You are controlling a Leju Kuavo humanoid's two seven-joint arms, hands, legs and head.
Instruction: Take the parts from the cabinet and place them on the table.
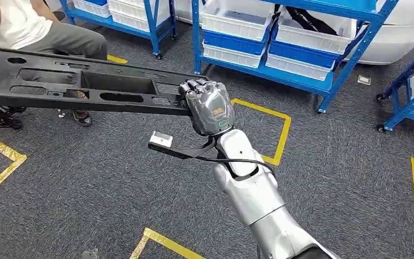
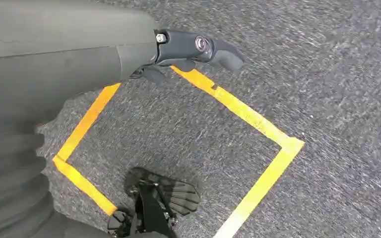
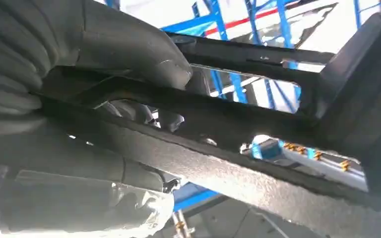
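Note:
A long black plastic part (image 1: 70, 86) with several cut-outs hangs level above the carpet, stretching from the picture's left edge to the middle. My right hand (image 1: 210, 108) grips its right end, fingers wrapped over the top edge. Seen from the right wrist, the thick thumb (image 3: 129, 49) and the fingers clamp a bar of the black part (image 3: 238, 124). My left hand (image 2: 193, 47) hangs over the floor and holds nothing; its dark fingers stretch out.
A person (image 1: 27, 27) sits at the far left, just behind the part. Blue racks (image 1: 323, 81) with white bins (image 1: 237, 21) stand ahead and to the right. Yellow tape squares (image 1: 280, 129) mark the grey carpet (image 2: 327, 74).

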